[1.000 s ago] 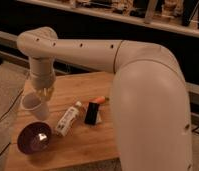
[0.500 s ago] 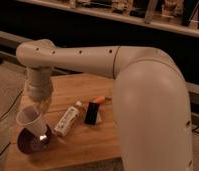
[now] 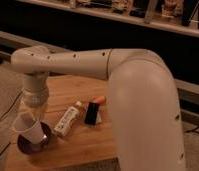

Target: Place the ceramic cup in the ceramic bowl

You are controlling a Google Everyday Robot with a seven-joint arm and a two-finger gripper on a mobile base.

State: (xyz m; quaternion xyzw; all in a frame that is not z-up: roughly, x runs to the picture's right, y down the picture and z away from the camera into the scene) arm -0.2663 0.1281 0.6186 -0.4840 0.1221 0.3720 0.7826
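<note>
The gripper holds the ceramic cup, tilted over the ceramic bowl.

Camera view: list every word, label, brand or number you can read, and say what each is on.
No text can be read.
white bottle: has a printed label, too blurred to read.
dark object next to the bottle: no legible marking.
ceramic cup and ceramic bowl: plain, no writing seen.
The gripper is holding the tilted cup, over the bowl near a corner of the wooden table.
</note>
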